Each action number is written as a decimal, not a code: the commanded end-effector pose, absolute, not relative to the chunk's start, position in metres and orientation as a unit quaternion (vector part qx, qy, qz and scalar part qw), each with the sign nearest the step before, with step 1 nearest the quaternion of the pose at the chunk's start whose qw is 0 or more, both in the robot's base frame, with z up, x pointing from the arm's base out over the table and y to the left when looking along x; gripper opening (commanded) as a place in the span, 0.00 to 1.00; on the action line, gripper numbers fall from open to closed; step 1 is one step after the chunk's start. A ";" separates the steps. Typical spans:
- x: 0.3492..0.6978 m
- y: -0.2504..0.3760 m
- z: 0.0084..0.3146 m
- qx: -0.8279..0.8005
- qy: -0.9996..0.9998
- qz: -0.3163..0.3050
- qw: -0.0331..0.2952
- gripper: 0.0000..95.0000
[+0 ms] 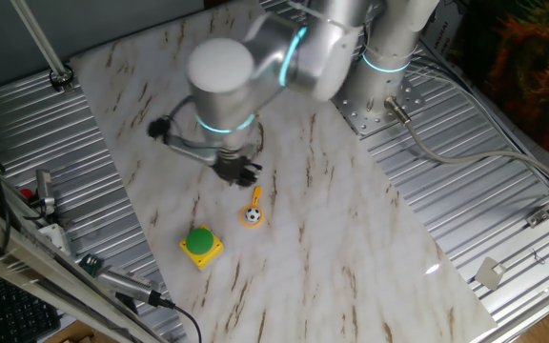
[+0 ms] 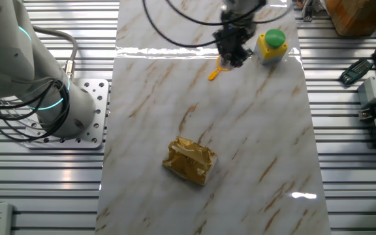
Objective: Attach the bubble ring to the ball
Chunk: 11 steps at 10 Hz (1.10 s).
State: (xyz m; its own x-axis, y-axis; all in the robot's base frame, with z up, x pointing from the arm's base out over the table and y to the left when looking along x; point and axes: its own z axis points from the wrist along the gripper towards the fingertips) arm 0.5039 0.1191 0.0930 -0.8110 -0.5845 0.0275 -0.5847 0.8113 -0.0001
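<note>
The bubble ring [image 1: 254, 209] lies flat on the marble board, its orange loop around the ball [image 1: 253, 216] and its short handle pointing toward the gripper. In the other fixed view only the ring's handle [image 2: 217, 72] and part of the loop show; the rest of the loop and the ball are hidden behind the gripper [image 2: 234, 57]. The black gripper [image 1: 239, 174] hangs just above and beside the handle end, apart from the ring. Its fingers look spread, with nothing between them.
A green button on a yellow base [image 1: 201, 244] [image 2: 273, 43] stands close to the ring. A crumpled golden wrapper [image 2: 189, 160] lies mid-board, hidden under the arm in one fixed view. Ribbed metal table [image 1: 465, 191] surrounds the marble board [image 1: 332, 276]; cables and tools sit at its edges.
</note>
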 end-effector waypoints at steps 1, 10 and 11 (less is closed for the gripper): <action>0.544 0.110 0.128 0.132 -0.991 0.011 -0.006 0.20; 0.544 0.107 0.134 0.167 -0.986 -0.003 -0.001 0.20; 0.544 0.107 0.134 0.173 -0.985 -0.005 0.000 0.20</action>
State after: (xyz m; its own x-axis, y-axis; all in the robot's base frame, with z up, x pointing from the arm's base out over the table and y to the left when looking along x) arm 0.5439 0.1064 0.1345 -0.9650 -0.2621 -0.0109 -0.2620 0.9650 -0.0051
